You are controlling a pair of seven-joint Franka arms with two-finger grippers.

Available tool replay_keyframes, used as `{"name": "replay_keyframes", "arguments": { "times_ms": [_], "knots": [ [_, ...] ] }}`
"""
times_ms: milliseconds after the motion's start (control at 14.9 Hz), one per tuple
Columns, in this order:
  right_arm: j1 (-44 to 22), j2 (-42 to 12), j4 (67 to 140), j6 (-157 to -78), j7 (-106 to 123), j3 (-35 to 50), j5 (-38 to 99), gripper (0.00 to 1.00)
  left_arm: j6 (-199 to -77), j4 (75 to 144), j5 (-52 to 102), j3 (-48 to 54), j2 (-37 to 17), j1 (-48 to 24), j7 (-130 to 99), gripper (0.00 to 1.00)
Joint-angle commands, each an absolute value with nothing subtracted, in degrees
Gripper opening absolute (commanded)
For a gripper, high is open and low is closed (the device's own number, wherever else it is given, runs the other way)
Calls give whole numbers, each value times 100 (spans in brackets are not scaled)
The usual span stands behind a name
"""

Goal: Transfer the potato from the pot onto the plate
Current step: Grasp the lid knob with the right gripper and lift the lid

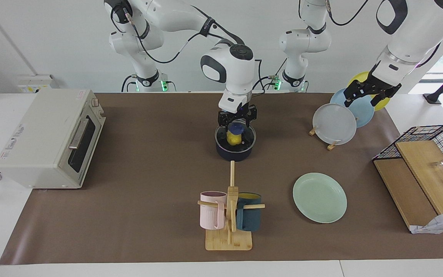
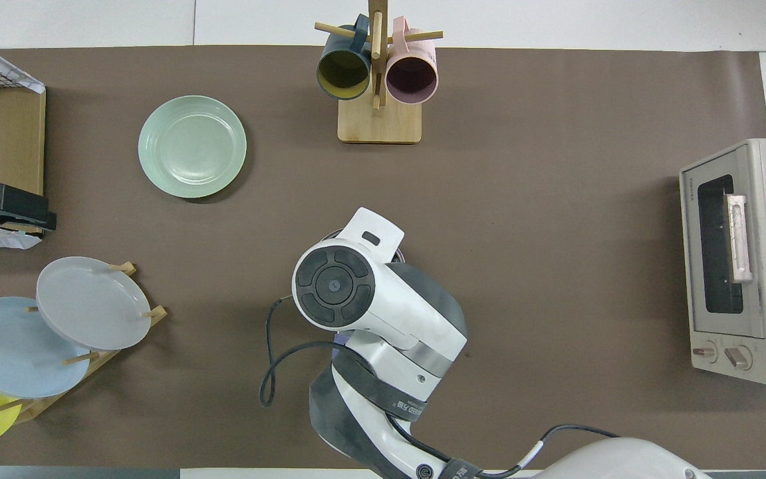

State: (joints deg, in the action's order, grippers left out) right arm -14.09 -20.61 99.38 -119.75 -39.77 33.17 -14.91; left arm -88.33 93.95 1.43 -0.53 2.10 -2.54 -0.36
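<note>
A: The right gripper (image 1: pixel 237 124) reaches down toward the pot (image 1: pixel 234 151), its fingers open above the potato (image 1: pixel 233 137).

B: And the plate (image 1: pixel 320 197)?

A: It lies on the counter (image 1: pixel 148 173), well apart from that gripper, toward the left arm's end.

B: The left gripper (image 1: pixel 371 92)?

A: It waits, fingers spread, over the plate rack (image 1: pixel 335 124).

B: From overhead?

A: The arm hides the pot and the potato; only the facing view shows them.

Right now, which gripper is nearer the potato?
Right. The right gripper is just above the pot and the potato; the left gripper waits over the plate rack.
</note>
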Motion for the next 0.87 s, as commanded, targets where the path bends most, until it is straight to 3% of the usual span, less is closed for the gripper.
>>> {"name": "replay_keyframes", "arguments": {
  "times_ms": [0, 335, 804],
  "knots": [
    [-1354, -1977, 10143, -12146, -4043, 3357, -1748, 88, -8833, 9545, 62, -62, 360, -264, -97, 100],
    [-1345, -1986, 10143, -12138, -4087, 3357, -1784, 58, -8842, 9554, 62, -62, 360, -272, -123, 100],
    [-1301, -2039, 9827, -11945, -4140, 3357, -1784, 52, -8815, 9554, 62, -62, 360, -316, -105, 100]
  ]
}}
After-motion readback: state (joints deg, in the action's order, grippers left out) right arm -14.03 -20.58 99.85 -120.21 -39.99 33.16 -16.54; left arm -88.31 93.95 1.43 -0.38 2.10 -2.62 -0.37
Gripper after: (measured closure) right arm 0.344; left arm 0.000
